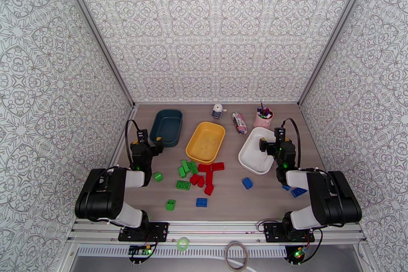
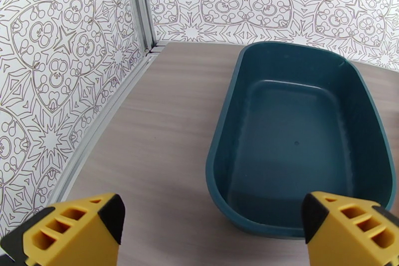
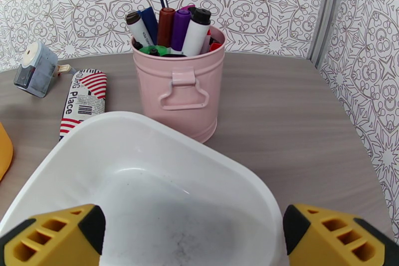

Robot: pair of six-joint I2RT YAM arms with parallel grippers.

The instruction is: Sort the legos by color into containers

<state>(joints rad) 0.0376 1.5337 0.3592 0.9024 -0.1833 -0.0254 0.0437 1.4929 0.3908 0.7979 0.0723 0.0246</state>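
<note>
Currently: both grippers spread wide, nothing held; bricks loose on the tabletop.
Left gripper (image 1: 149, 140), yellow fingertips (image 2: 75, 227) far apart, hangs at the near end of the dark teal rounded-rectangular plastic tray (image 1: 167, 126). Right gripper (image 1: 274, 141), equally wide, sits over the near side of the white plastic tray (image 1: 253, 159). Yellow plastic tray (image 1: 205, 141) lies between those two, set diagonally. Small studded plastic legos (image 1: 202, 202) lie on the wood-grain table (image 1: 229, 212) in front of the trays. Red bricks (image 1: 206, 175) cluster just below the yellow tray. Green bricks (image 1: 186, 170) sit just beside them on the left. Blue bricks (image 1: 247, 182) are scattered toward the right arm. Behind the white tray: pink metal cup of pens (image 3: 179, 92), striped packet (image 3: 82, 97), grey pencil sharpener (image 3: 35, 69).
</note>
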